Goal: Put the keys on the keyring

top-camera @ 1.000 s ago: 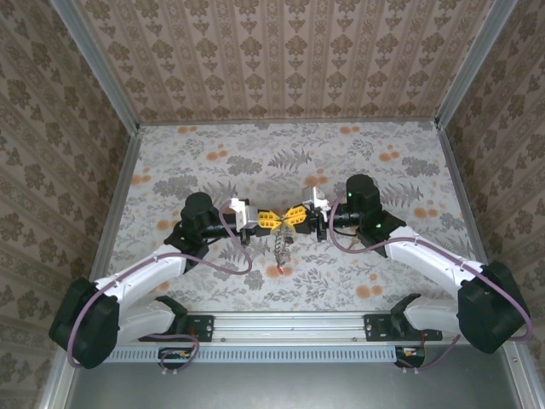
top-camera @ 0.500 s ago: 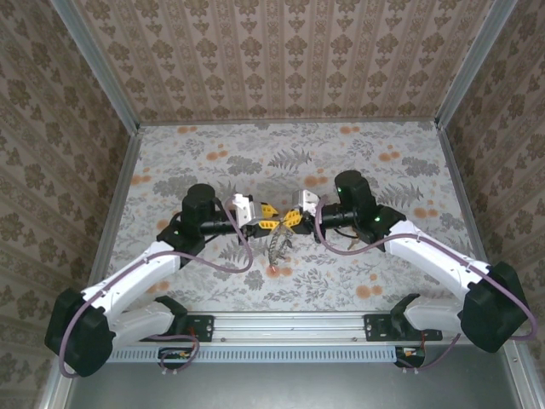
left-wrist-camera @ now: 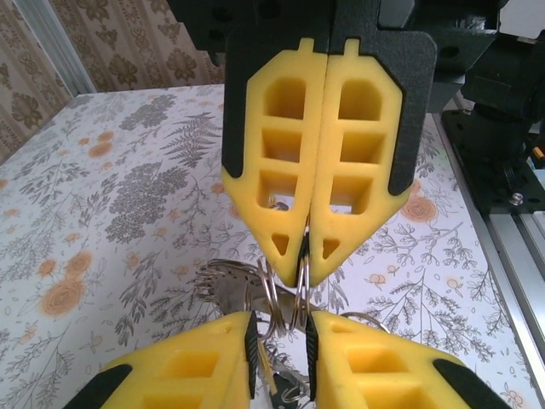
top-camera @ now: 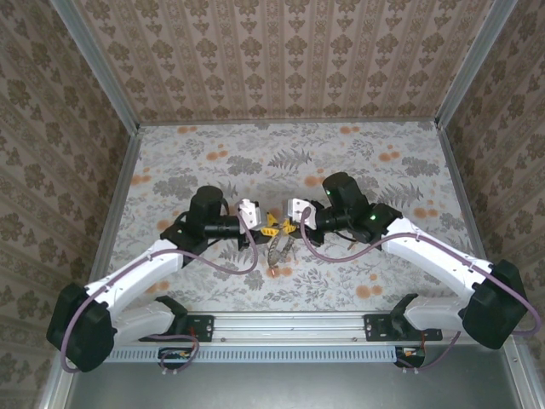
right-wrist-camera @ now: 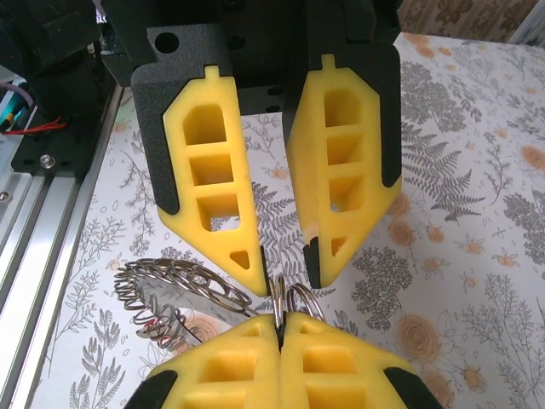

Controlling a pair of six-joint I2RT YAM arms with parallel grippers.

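Both grippers meet tip to tip above the table's middle. My right gripper [right-wrist-camera: 279, 322] [top-camera: 289, 227] is shut on a thin silvery split ring [right-wrist-camera: 278, 295]; a second ring [right-wrist-camera: 305, 304] leans beside it. My left gripper [left-wrist-camera: 279, 328] [top-camera: 270, 225] is open, and the two linked rings [left-wrist-camera: 272, 294] stand in the gap between its yellow fingers [left-wrist-camera: 204, 358]. Below hangs a bunch of more wire rings and a flat silvery key [right-wrist-camera: 174, 300] [top-camera: 278, 250], with a red bit at its lower end. The large flat dark keyring is out of view.
The floral table cover [top-camera: 383, 170] spreads around the arms. An aluminium rail [top-camera: 289, 325] [right-wrist-camera: 43, 230] runs along the near edge, with the arm bases on it. Patterned walls [top-camera: 281, 60] close in the back and both sides.
Both grippers have moved down a little, and the fingertips stand about as close together as before. The hanging bunch has shifted slightly with them.
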